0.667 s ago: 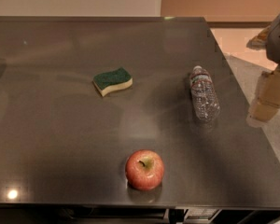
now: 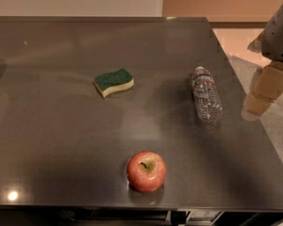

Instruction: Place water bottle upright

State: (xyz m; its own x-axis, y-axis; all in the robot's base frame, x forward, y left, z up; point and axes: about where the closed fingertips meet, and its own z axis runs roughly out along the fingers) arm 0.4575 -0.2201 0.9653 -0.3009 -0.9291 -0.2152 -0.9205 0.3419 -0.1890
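A kitchen-style setting: a dark polished countertop (image 2: 61, 140) bearing a sponge (image 2: 114, 82) at 11 o'clock and an apple (image 2: 146, 171) at 6; the robot's gripper (image 2: 260, 98) hangs at 3 o'clock, off its edge.

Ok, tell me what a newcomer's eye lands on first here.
The red apple sits near the front edge of the dark table. The water bottle lies on its side toward the right, with the gripper just beyond that edge. A green sponge rests mid-table.
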